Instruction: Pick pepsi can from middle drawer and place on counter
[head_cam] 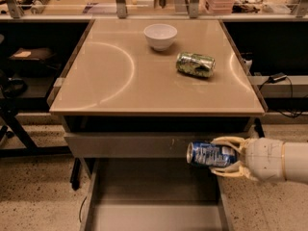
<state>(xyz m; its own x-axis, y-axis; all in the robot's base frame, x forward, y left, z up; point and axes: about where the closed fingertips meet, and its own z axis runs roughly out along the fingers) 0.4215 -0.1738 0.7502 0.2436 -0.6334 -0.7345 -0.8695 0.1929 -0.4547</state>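
The gripper (217,155) is hanging at the right, level with the grey drawer front (130,146) below the tabletop (120,81), its jaws pinching the pepsi can (201,154), which is lying sideways in the air above the open middle drawer (154,196). On the tabletop a white bowl (160,35) is sitting near the far edge, a green can (195,64) lying on its side near it

The arm (288,160) is reaching in from the right edge, its white forearm lying roughly level; the gripper (215,156) is pointing left at the lower right; its cream fingers (226,140) are closing above and below the pepsi can (204,154), holding it on its side.
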